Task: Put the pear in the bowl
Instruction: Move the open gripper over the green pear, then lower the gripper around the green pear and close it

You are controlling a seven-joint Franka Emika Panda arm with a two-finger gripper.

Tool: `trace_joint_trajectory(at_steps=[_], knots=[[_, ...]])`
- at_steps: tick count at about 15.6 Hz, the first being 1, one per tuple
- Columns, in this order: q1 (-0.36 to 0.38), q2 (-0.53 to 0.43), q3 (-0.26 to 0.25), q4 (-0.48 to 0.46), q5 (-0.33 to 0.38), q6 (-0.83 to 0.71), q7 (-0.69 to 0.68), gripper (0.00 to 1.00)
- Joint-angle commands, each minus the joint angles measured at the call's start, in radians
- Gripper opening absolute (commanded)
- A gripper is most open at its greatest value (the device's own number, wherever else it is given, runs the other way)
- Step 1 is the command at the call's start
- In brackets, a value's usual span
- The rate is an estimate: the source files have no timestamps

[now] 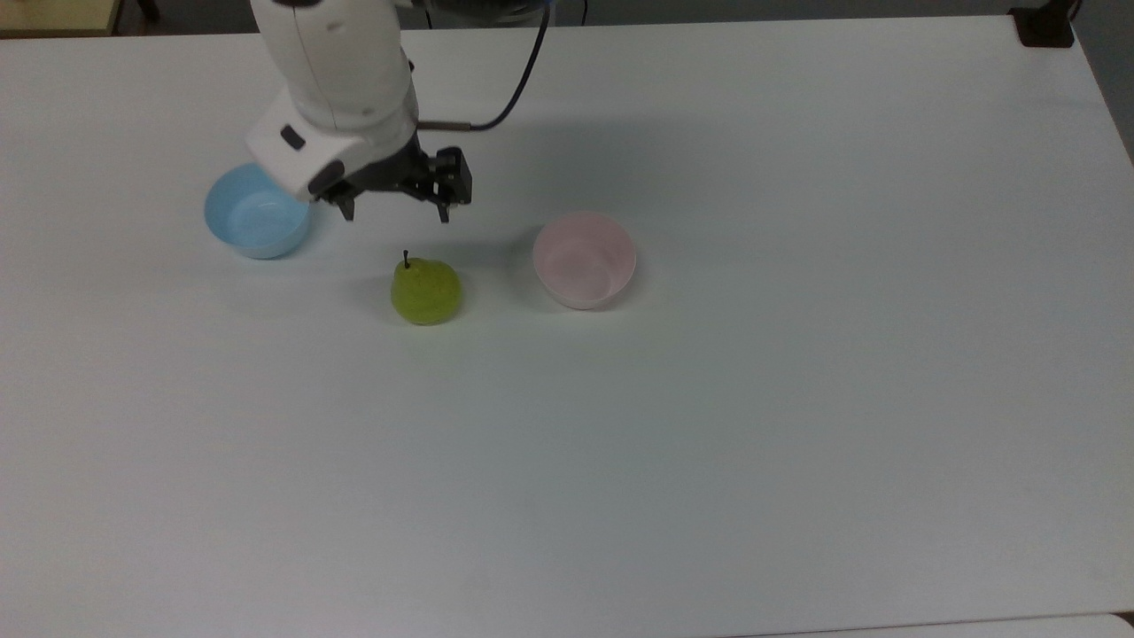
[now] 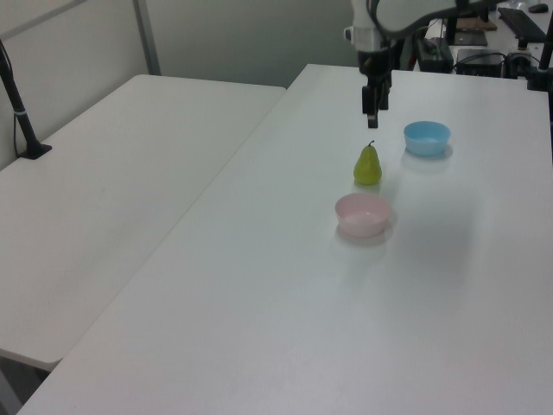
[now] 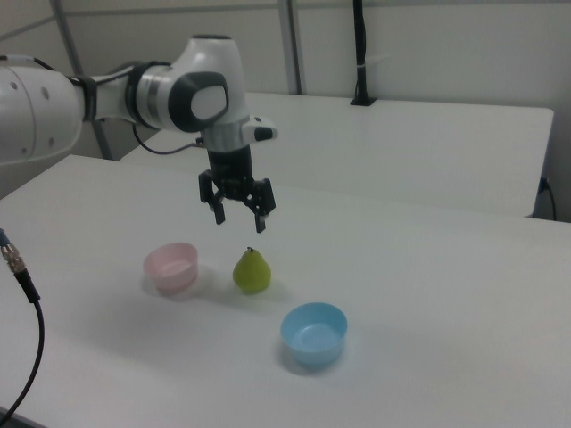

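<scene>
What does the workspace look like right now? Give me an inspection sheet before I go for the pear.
Surface: white table, bare apart from three items.
Job's things: pear upright, stem up, between the two bowls and touching neither; pink bowl empty, on the top view's right of the pear.
Clutter: light blue bowl empty, partly under the arm in the top view.
Gripper: gripper open, empty, hovering above the pear.
Cables: black cable from the arm; another cable at the right view's left edge.
Surroundings: second white table alongside.
</scene>
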Motion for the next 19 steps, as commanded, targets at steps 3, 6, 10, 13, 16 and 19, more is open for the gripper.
trace_joint_trajectory(at_steps=[3,6,10,13,16,19], knots=[[0.049,0.086,-0.047,-0.007,0.014,0.077,-0.066,1.0],[0.058,0.115,-0.047,-0.03,0.009,0.081,-0.089,1.0],[0.065,0.153,-0.047,-0.056,0.009,0.173,-0.079,1.0],[0.066,0.166,-0.047,-0.057,0.009,0.193,-0.079,0.79],[0.071,0.163,-0.047,-0.057,0.009,0.189,-0.076,0.27],[0.071,0.126,-0.048,-0.054,0.011,0.161,-0.076,0.24]])
